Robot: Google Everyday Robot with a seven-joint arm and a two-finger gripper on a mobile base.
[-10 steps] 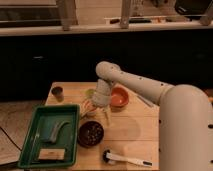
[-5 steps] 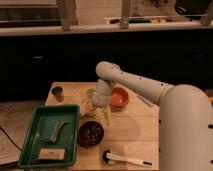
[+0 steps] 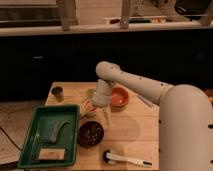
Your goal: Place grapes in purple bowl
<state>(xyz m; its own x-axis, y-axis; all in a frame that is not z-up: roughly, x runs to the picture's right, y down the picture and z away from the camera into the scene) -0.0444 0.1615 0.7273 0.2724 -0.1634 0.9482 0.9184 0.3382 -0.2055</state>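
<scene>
The purple bowl (image 3: pixel 91 134) sits on the wooden table, just right of the green tray. Dark speckled berries with pale glints, the grapes (image 3: pixel 91 132), lie inside it. My gripper (image 3: pixel 100 111) hangs on the end of the white arm, just above and behind the bowl's far rim and left of the orange bowl (image 3: pixel 119 98). The arm reaches in from the right and hides part of the table behind it. Something pale (image 3: pixel 88 107) shows beside the gripper's left side; I cannot tell what it is.
A green tray (image 3: pixel 30 147) at the front left holds a grey-green object (image 3: pixel 57 129) and a tan block (image 3: pixel 50 154). A small dark cup (image 3: pixel 58 91) stands at the back left. A white brush (image 3: pixel 125 159) lies near the front edge. A dark counter runs behind the table.
</scene>
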